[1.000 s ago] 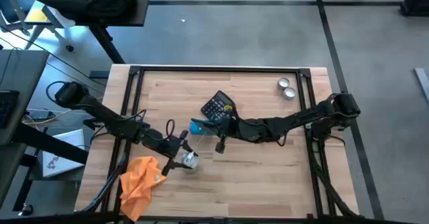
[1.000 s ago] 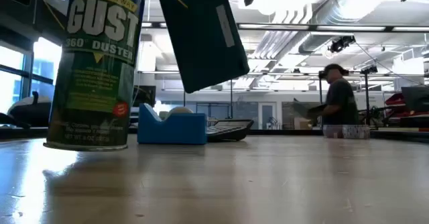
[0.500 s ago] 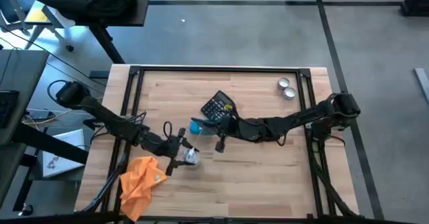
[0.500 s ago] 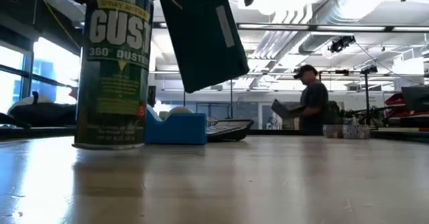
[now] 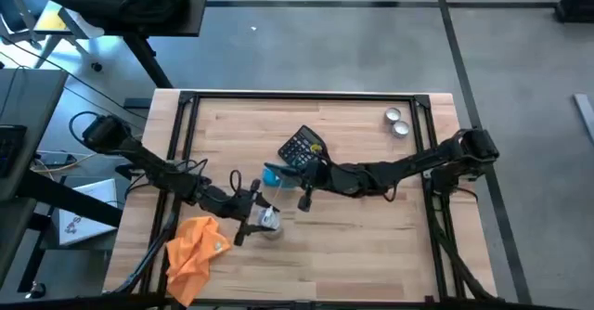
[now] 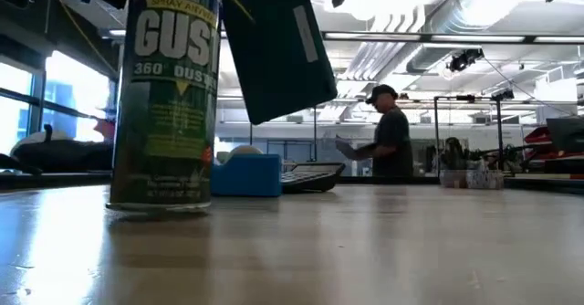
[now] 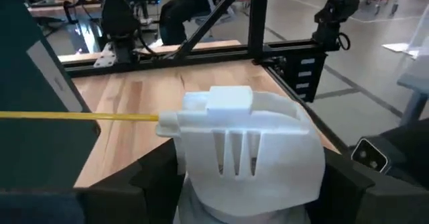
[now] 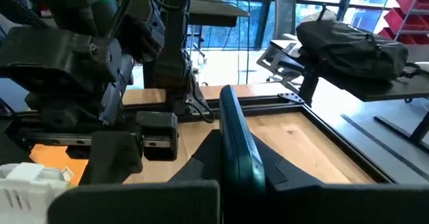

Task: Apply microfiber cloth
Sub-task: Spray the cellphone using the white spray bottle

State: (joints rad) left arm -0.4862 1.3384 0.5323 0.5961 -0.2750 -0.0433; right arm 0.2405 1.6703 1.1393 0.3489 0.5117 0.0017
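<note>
The orange microfiber cloth [image 5: 195, 248] lies crumpled at the table's near left and also shows in the right wrist view [image 8: 50, 160]; no gripper touches it. Just right of it my left gripper [image 5: 257, 214] is shut on a green duster can [image 6: 164, 95] with a white nozzle cap [image 7: 244, 140] and a yellow straw. At mid-table my right gripper [image 5: 303, 187] is shut on a dark teal flat slab [image 6: 274, 49]. A small blue box [image 6: 242, 173] and a black calculator [image 5: 302, 146] lie behind it. My left gripper has the can's upper end, just under the white cap [image 7: 201, 204], between its two fingers [image 7: 144, 187]. The fingers come about level from the table's left. The can is upright, its base [image 6: 160, 205] at the table top. My right gripper pinches the teal slab [image 8: 234, 143] between its two fingers, the slab edge-on between them; the place of contact lies above the low view's frame. The arm reaches in from the table's right. The slab hangs tilted below the fingers, clear of the table.
Two small round tins [image 5: 397, 122] sit at the far right. A black frame [image 5: 306, 95] runs round the table. Bare wood lies right of the can. A person [image 6: 388, 131] walks in the room behind the table.
My left gripper has carried the upright duster can a little toward the table's right edge, away from the cloth, the can's base coming down to the table top. The teal slab in my right gripper has kept its place. The person in the background has walked leftward.
</note>
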